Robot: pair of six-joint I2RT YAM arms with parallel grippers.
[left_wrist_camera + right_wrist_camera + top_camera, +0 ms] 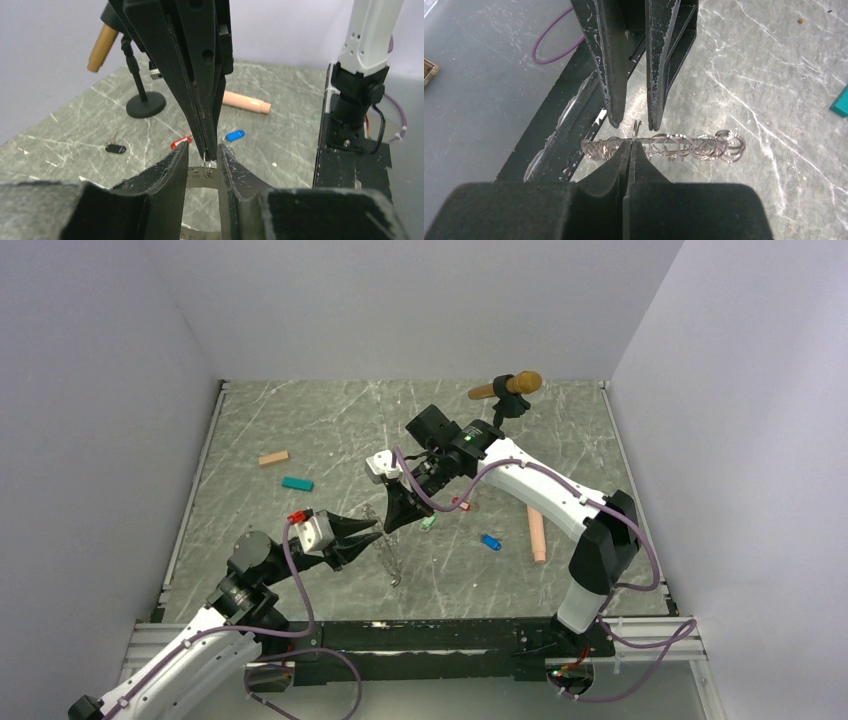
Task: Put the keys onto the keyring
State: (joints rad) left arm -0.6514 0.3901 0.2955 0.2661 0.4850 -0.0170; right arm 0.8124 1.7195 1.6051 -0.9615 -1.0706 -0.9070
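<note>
Keyring is pinched in the right hand. That hand's two fingers are pressed tight together on one link partway along the grey chain, so the links string out to either side of its tips. From overhead a tail of chain trails away below both hands, and I can't tell whether that end rests on the counter. The left hand meets the right hand tip to tip, its fingers parted and unclenched, one on either side of the right hand's tips. A small wire loop of the chain pokes up in the gap between them, and the left hand doesn't look to be gripping anything. The green-tagged key lies loose on the counter just beside the right hand, on its arm's side. The red-tagged key is a little beyond that, by the right forearm, and the blue-tagged key is farther out the same way. All three are apart from the chain. A peach cylinder lies past the blue one. A black stand carrying a brown cylinder stands well behind the right hand. A teal block and a peach block sit beyond the left hand, well apart from it.
</note>
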